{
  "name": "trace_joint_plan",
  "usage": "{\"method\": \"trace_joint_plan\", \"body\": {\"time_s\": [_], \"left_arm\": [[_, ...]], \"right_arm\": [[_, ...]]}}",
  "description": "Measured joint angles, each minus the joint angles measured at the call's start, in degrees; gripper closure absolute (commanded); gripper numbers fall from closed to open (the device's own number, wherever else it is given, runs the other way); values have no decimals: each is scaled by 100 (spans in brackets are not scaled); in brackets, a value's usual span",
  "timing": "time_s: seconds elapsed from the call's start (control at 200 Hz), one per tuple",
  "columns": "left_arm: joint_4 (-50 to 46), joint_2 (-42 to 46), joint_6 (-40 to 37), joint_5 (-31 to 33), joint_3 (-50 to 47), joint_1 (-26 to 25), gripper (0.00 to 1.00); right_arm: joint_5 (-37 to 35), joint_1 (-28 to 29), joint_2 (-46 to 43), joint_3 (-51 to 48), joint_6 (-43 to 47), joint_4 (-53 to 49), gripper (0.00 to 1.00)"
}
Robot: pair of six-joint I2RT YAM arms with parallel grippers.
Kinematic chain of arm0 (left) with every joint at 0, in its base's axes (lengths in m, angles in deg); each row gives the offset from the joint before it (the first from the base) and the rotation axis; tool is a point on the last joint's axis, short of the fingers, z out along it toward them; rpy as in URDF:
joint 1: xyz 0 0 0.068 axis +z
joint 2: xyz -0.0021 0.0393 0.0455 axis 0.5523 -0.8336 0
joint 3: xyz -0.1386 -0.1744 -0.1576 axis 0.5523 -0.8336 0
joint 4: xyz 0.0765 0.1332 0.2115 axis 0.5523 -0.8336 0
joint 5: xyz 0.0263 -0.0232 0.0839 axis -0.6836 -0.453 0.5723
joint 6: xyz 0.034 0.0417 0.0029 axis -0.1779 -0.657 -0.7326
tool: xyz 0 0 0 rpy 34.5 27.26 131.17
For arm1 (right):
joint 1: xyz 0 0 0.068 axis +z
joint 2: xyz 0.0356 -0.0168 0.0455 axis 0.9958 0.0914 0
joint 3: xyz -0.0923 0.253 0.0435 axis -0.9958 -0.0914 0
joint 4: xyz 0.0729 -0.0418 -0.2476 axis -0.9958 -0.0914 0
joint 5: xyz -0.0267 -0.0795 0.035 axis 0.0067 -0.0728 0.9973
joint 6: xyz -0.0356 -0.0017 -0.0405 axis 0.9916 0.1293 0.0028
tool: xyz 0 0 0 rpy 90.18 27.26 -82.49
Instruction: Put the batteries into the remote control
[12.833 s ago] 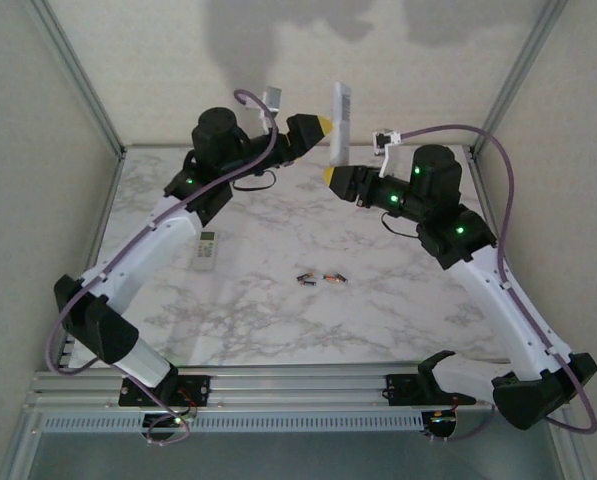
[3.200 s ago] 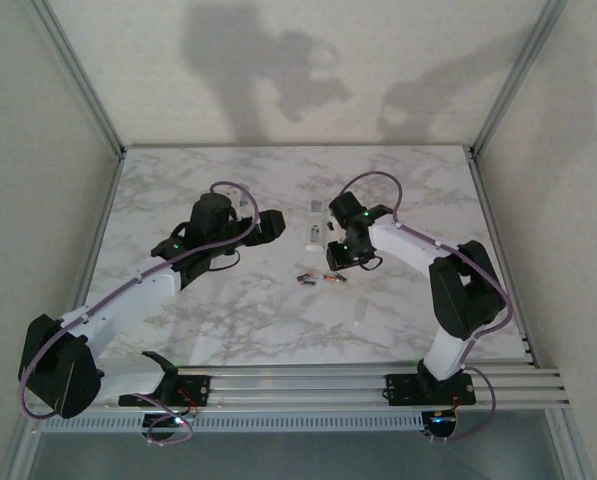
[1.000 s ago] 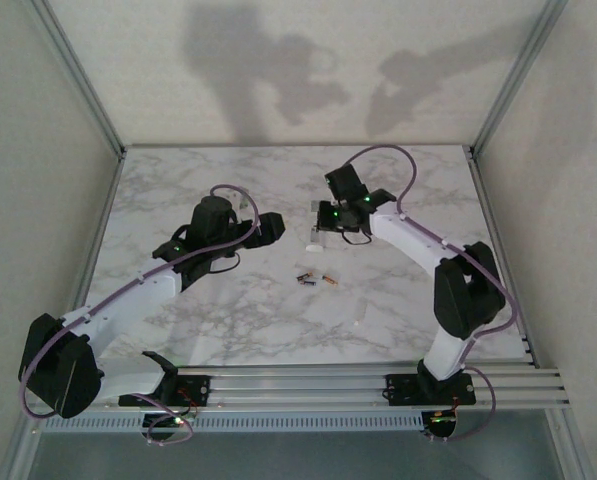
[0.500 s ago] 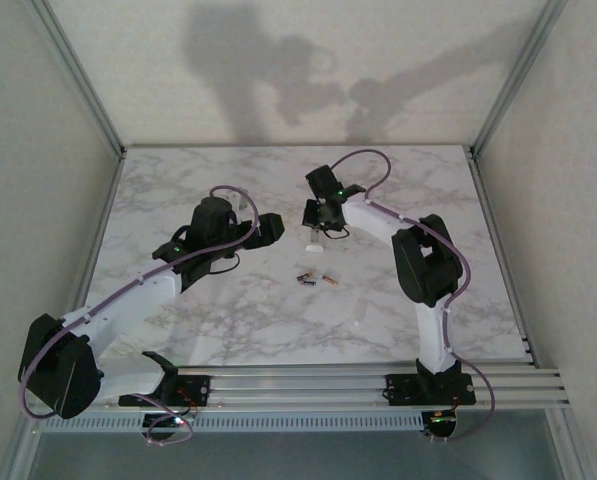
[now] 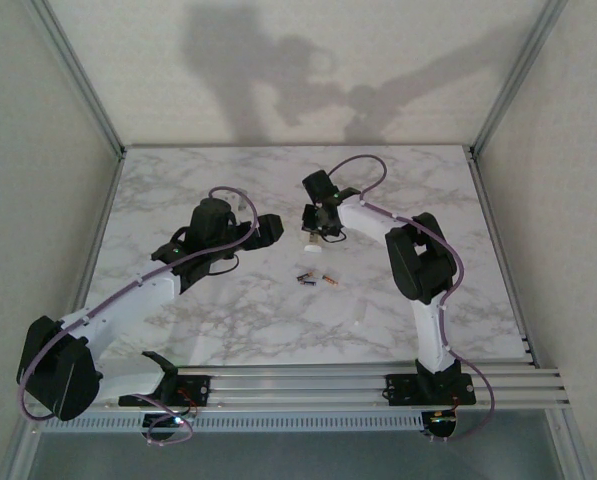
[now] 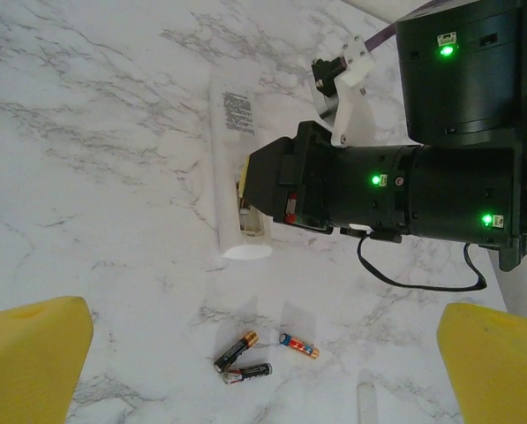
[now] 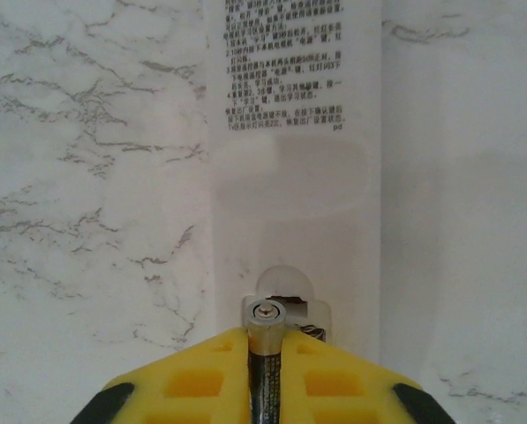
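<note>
Right end effector farther left, over remote, tight around one battery.

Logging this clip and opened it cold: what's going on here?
The right gripper has its jaws shut on a battery. The battery's end is at the open compartment in the back of the white remote, which lies face down on the marble table. More loose cells lie nearby on the table. The left gripper hovers alongside with its jaws open, holding nothing.
</note>
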Motion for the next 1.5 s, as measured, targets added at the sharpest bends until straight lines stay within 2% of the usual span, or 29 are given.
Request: {"method": "trace_joint_plan", "body": {"time_s": [0.255,0.411,0.626,1.026,1.497], "left_arm": [[4,-13,-4,-4,0,0,0],[-22,-291,-68,0,26,0,0],[-52,-817,-107,2,407,0,0],[0,-824,-111,57,485,0,0],[-2,-776,-111,63,426,0,0]], "right_arm": [[68,31,-98,-109,-31,-87,73],[173,24,-345,-114,-11,-181,72],[262,-177,-671,-111,55,-190,78],[365,-328,39,411,275,-382,81],[516,-227,98,411,273,-404,84]]}}
